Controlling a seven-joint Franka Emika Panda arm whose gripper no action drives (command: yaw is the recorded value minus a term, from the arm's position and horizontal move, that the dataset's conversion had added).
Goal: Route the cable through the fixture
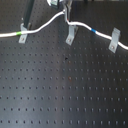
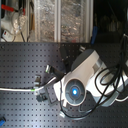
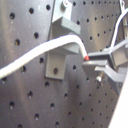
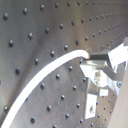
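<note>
Tool [image 3: 89, 59] is clamped tight on the cable [image 3: 35, 54] in the first wrist view, pinching it just past the bend, probably so it can steer that stretch toward a slot. In the first exterior view the fixture [image 1: 71, 35] leans at upper centre, cable draped just above it. Two more clips, left [image 1: 22, 34] and right [image 1: 115, 39], flank it on the perforated tabletop [image 1: 60, 90], so clearance looks tight.
</note>
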